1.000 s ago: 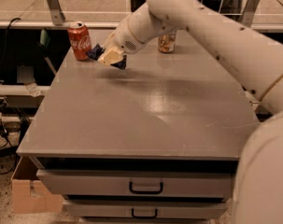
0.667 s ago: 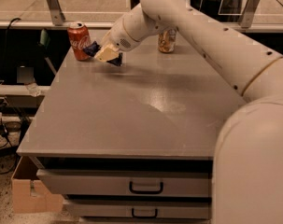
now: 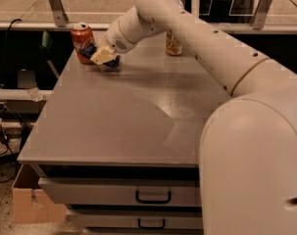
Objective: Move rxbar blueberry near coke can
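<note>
One second of travel: gripper [image 3: 104, 57] has carried the rxbar blueberry [image 3: 113, 62] left across the back of the table [image 3: 118, 116], closing the gap to the coke can [image 3: 83, 43]. The pincer is opening to release the bar, with navy wrapper poking out on both sides of the tan pad. It sits low over the surface; can't tell if the bar touches down yet. The bar's left end is now just beside the can, maybe touching it. My read: placement is basically met, and what's left is to finish the release and retreat without clipping the can. Count: one bar, two cans (the red coke can, plus one orange-tan can [image 3: 174, 43] well apart at the back), two drawer handles, one cardboard box [image 3: 28, 199].
</note>
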`<state>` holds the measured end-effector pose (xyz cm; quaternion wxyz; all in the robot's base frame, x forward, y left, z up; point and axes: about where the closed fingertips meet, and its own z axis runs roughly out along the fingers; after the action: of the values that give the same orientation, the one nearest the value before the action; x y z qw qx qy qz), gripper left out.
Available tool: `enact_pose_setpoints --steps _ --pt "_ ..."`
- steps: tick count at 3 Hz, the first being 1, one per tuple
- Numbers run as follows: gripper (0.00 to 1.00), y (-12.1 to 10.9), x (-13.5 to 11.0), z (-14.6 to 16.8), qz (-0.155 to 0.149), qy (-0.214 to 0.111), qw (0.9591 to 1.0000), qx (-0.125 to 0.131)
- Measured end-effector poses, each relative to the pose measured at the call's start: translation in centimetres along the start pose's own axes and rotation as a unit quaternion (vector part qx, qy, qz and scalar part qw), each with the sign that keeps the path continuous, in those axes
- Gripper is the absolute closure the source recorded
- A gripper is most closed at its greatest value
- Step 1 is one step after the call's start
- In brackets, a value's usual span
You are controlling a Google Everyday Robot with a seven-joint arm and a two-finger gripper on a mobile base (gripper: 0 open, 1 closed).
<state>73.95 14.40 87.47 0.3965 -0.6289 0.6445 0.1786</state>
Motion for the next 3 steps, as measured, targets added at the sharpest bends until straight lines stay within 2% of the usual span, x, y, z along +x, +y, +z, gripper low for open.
enact_pose_setpoints --steps 2,3 --pt "0.12 -0.44 0.40 0.82 0.015 0.001 0.9999 0.007" --pt "0.00 -0.63 -0.04 -0.12 0.016 -0.009 0.9996 0.022"
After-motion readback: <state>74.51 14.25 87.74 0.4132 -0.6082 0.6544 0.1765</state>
